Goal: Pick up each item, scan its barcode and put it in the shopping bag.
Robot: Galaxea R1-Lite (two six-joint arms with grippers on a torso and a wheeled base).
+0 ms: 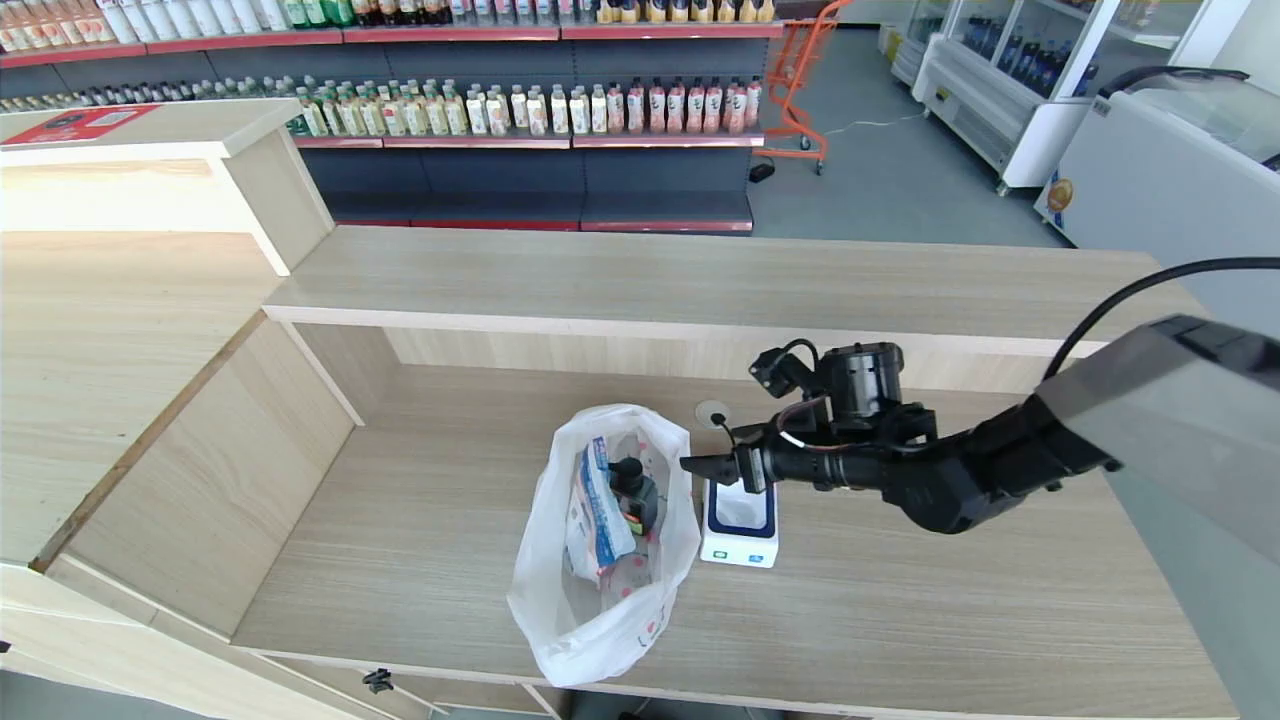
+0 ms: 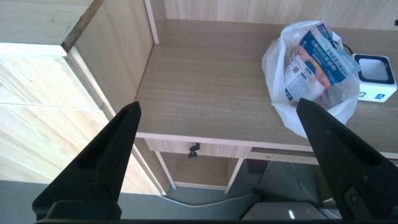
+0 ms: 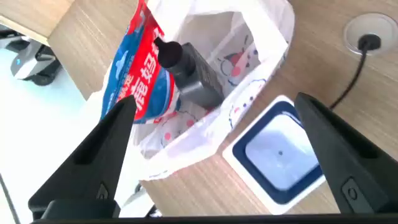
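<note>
A white plastic shopping bag stands open on the wooden counter. Inside it are a blue, white and red packet and a black bottle. My right gripper hangs open and holds nothing, just above the white, blue-rimmed scanner at the bag's right side. From the right wrist, the packet, the bottle and the scanner lie beneath the spread right gripper. My left gripper is open with nothing in it, off the counter's front-left edge, with the bag far off.
A cable runs to a round grommet behind the scanner. A raised ledge borders the counter at the back, and a side wall on the left. A drawer handle sits under the front edge. Store shelves with bottles stand beyond.
</note>
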